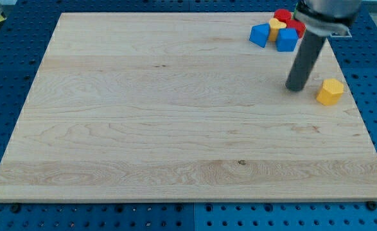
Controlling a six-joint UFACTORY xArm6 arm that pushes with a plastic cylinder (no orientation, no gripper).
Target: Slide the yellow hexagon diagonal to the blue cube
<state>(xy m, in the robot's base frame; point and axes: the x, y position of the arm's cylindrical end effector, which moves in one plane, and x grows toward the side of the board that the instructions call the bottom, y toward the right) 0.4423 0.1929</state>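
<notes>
A yellow hexagon (330, 92) lies alone near the board's right edge. My tip (295, 88) rests on the board just to the left of it, a small gap apart. A blue cube (287, 40) sits in a cluster at the view's top right, above the tip. Next to it on the left is a second blue block (259, 34). Between them and behind sits a small yellow block (276, 25). Red blocks (283, 15) stand at the back of the cluster, partly hidden by the arm.
The wooden board (143, 115) lies on a blue perforated table (8, 51). The arm's body (326, 13) comes down from the view's top right and covers part of the cluster.
</notes>
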